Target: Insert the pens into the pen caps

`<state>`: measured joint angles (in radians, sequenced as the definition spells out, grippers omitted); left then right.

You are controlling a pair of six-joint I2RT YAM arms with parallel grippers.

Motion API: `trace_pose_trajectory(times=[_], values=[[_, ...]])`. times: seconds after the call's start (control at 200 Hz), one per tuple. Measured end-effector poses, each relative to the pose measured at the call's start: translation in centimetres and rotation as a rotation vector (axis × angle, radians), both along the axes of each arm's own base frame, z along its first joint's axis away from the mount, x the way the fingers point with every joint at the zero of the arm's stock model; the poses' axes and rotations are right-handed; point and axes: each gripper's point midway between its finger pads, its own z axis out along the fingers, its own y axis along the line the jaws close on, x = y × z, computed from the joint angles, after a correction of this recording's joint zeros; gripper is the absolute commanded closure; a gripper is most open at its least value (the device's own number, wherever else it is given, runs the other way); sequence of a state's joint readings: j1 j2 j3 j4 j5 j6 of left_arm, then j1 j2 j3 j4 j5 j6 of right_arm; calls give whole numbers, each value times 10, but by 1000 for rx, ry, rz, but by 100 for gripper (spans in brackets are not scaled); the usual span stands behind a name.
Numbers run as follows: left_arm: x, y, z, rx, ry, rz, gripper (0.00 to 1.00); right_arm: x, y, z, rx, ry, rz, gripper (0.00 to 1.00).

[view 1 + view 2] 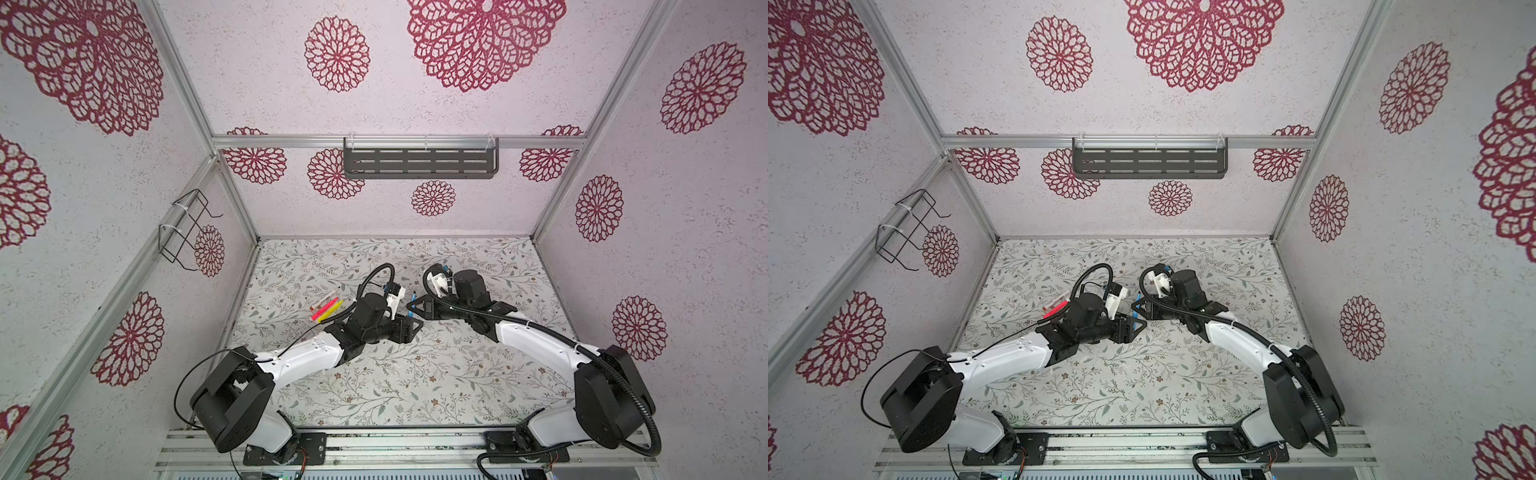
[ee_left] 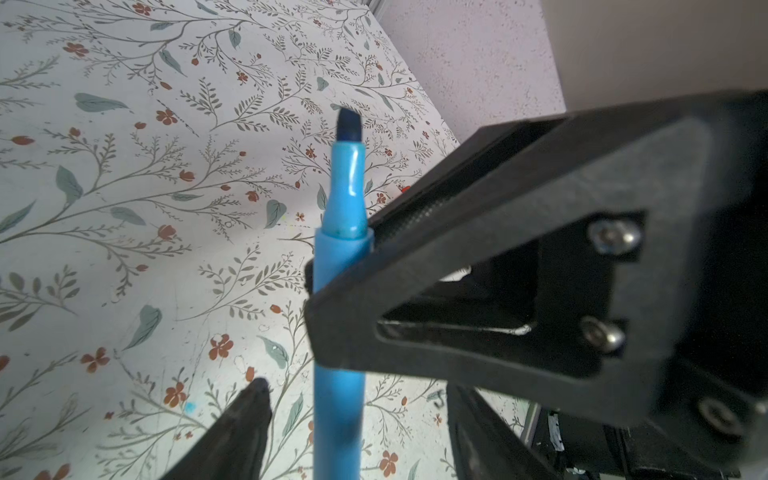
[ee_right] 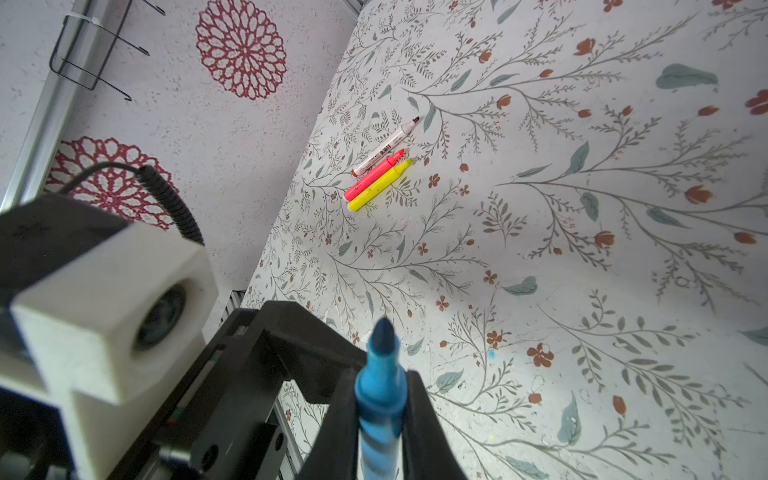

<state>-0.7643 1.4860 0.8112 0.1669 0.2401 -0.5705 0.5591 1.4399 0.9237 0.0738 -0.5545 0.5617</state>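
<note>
An uncapped blue pen (image 3: 380, 374) stands nearly upright above the middle of the table, dark tip up. My right gripper (image 3: 380, 399) is shut on its barrel. My left gripper (image 2: 359, 399) is open around the same blue pen (image 2: 338, 291), with a gap on each side of the barrel. In both top views the two grippers meet tip to tip, the left gripper (image 1: 411, 326) just in front of the right gripper (image 1: 413, 309). A white pen (image 3: 386, 145), a pink-red pen (image 3: 374, 174) and a yellow pen (image 3: 380, 185) lie side by side at the far left. I cannot make out any pen caps.
The floral table (image 1: 415, 386) is walled on three sides. A dark slotted shelf (image 1: 419, 162) hangs on the back wall and a wire rack (image 1: 183, 228) on the left wall. The three loose pens (image 1: 328, 307) lie just beyond my left forearm.
</note>
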Motion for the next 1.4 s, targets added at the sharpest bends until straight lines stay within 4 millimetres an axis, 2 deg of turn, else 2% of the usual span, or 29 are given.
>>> trace_pose_trajectory(times=[0.37,0.51,0.751,0.866,0.966,1.186,1.306,1.396], values=[[-2,-2,2,-12,1,-12,25,0,0,4,5,-11,-2,86],[-1,-2,2,-11,1,-10,28,1,-1,5,4,-16,-8,86],[0,-1,1,-6,-2,-5,43,-2,-4,20,21,-47,-12,86],[0,0,1,-4,-2,-2,53,-2,-5,24,26,-60,-16,86],[0,1,1,-2,-1,1,61,-2,-5,25,25,-60,-17,86],[3,4,5,-7,-9,11,73,-2,-6,22,16,-55,-22,86],[1,2,8,-13,-15,-2,87,-2,-6,23,17,-56,-23,84],[1,3,8,-13,-15,-5,93,-2,-6,22,16,-55,-23,79]])
